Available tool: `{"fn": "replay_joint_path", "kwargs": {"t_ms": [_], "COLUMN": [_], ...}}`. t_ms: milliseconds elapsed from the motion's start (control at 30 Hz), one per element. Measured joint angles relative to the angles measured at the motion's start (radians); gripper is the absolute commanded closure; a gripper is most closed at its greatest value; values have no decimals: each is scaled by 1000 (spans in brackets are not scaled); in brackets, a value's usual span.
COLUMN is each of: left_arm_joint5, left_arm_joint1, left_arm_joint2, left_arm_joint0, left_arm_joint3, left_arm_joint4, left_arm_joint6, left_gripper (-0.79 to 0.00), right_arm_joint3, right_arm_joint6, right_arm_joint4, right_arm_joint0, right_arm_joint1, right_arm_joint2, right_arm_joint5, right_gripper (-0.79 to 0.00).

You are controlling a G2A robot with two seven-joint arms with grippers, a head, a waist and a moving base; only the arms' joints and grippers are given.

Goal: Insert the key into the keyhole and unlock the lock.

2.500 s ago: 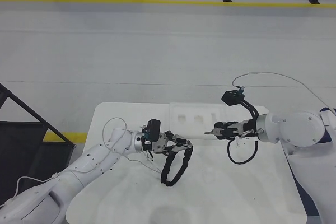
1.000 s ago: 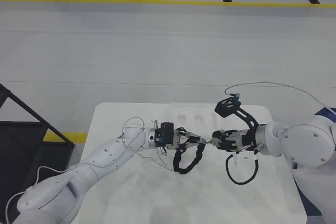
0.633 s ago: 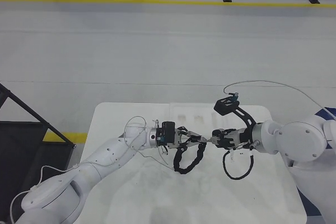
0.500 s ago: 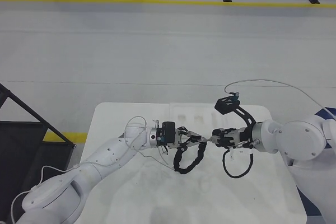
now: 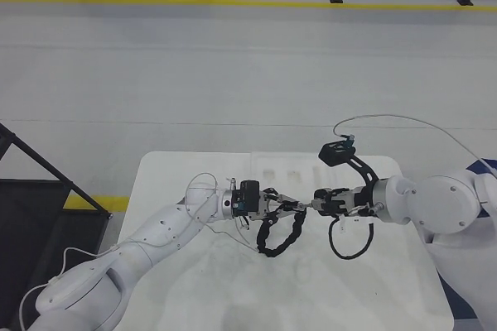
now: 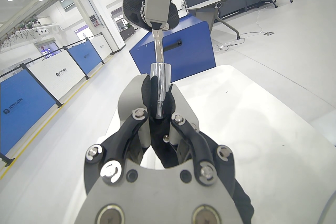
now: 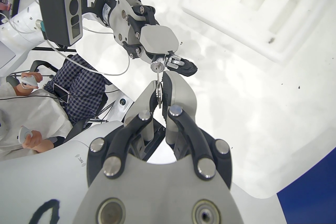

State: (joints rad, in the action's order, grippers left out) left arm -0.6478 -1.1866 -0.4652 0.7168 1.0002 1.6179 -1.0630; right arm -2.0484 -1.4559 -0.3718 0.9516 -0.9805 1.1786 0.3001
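Left jaws pinch the shiny steel cylinder lock (image 6: 160, 83); right jaws pinch the flat silver key (image 6: 158, 47), tip at the keyhole (image 7: 157, 67) (insertion step, likely). Next: push straight, twist.

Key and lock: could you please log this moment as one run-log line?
left gripper shut on lock | right gripper shut on key | key tip at keyhole, depth unclear

Too small at centre of the top view to tell key (image 5: 305, 207) from lock (image 5: 290, 207). Swallowed at the tip by the chrome cylinder (image 6: 160, 78), at the head by the right gripper (image 6: 155, 24). Cropped at the left wrist view's edge: black cable (image 6: 242, 198).
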Motion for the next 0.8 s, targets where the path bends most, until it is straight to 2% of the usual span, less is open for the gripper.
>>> {"fn": "replay_joint_path", "kwargs": {"t_ms": [800], "left_arm_joint5": [-16], "left_arm_joint1": [-14], "left_arm_joint2": [-50], "left_arm_joint0": [17], "left_arm_joint3": [-2], "left_arm_joint4": [9], "left_arm_joint6": [13], "left_gripper": [0], "right_arm_joint3": [10], "right_arm_joint6": [8], "right_arm_joint4": [-40], "right_arm_joint0": [-31], "right_arm_joint1": [9], "right_arm_joint2": [-54], "right_arm_joint5": [48], "right_gripper": [0]}}
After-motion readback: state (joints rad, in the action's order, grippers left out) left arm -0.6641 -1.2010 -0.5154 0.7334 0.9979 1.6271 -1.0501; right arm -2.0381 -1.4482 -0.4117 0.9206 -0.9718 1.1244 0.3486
